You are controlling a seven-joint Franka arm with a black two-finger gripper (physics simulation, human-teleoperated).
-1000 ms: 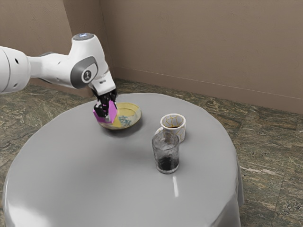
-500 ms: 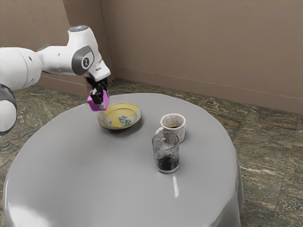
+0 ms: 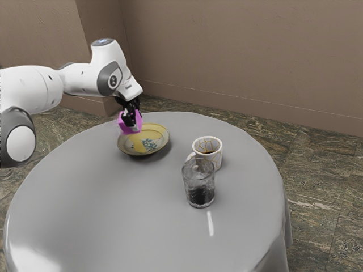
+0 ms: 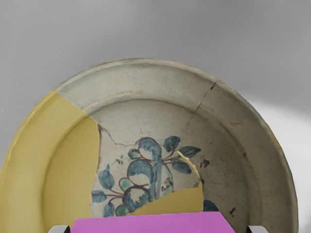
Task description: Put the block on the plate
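Hanging in the claw (image 3: 133, 123), the block (image 3: 126, 130) is looking light and stiff, probably a solid little cube that isn't going to squash or chip easily. Both fingers are pressing on it from opposite sides, so the claw is clamping it. Its flat, smooth faces are likely offering little texture, so a slight slide or twist is remaining possible if the grip is sitting off-centre; the middle of two opposite faces is seeming the right place for holding it. The plate (image 3: 161, 141) is appearing the more fragile of the two, so the lowering is calling for a gentle touch. Compared with half a second ago, the arm (image 3: 85, 79) is carrying the block further toward the exterior view's right: then it was showing mostly beyond the plate's edge, and now it is overlapping the rim in that view, apparently above it and not resting. The plate is keeping its spot on the table (image 3: 113, 209), and the mug (image 3: 216, 158) and glass (image 3: 198, 192) are staying just as they were.
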